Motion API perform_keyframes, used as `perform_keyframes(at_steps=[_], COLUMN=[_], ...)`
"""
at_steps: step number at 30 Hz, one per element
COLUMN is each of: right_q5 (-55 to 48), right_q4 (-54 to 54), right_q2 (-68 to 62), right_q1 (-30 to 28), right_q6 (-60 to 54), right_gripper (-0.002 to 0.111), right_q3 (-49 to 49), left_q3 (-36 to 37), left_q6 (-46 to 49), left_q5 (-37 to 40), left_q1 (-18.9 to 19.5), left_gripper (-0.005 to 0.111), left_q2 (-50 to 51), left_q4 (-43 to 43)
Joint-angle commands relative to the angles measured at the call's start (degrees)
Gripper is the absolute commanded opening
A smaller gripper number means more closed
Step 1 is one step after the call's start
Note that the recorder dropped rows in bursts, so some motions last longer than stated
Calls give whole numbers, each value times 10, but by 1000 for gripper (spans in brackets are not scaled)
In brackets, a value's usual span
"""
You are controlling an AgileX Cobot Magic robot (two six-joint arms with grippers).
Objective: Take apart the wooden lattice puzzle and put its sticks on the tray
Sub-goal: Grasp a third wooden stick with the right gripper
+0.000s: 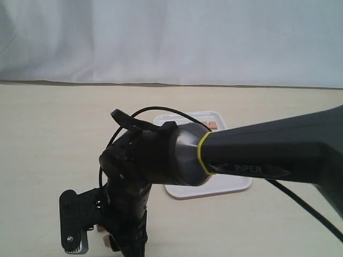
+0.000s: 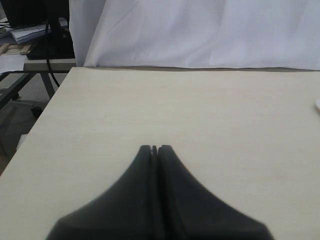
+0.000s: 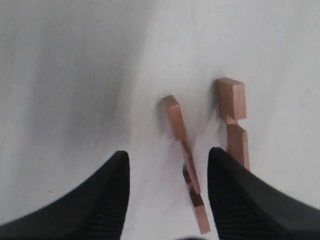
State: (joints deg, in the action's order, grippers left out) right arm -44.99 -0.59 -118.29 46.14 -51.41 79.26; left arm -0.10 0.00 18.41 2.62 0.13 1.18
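My right hand (image 3: 169, 152) stands open around one notched stick (image 3: 176, 120); it looks light, stiff, thin, so I should grip its middle.

Right wrist camera close above sticks (image 3: 176, 117)

Black arm (image 1: 268, 150), yellow ring (image 1: 201, 153), PiPER lettering (image 1: 247, 169), cable (image 1: 155, 109); ribbed right gripper (image 3: 167, 152)

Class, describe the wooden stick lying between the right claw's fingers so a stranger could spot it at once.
Find the right claw, open over the table. Two wooden sticks lie below it. Yours is the stick in the gap between the fingers, thin and on edge; the neighbour stick looks chunkier and runs behind one finger.
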Motion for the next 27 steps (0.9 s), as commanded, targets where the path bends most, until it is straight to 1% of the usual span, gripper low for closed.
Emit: perform_keyframes(at_steps=[1,19,21,27], right_q5=[10,18,19,21], right_q4=[11,16,16,18], right_q2=[0,-18,-19,-29], right_q1=[0,0,0,0], right_q6=[-4,-4,-4,-4], right_gripper=[39,38,34,12], right_q3=[-3,-3,-3,-3], left_q3=[1,1,1,1], left_q6=[0,0,0,0], left_q5=[-7,-7,-7,-7], left_q1=[0,0,0,0], left_gripper=[0,0,0,0], left_q2=[-1,-1,-1,-1], left_q4=[-2,-2,-2,-2])
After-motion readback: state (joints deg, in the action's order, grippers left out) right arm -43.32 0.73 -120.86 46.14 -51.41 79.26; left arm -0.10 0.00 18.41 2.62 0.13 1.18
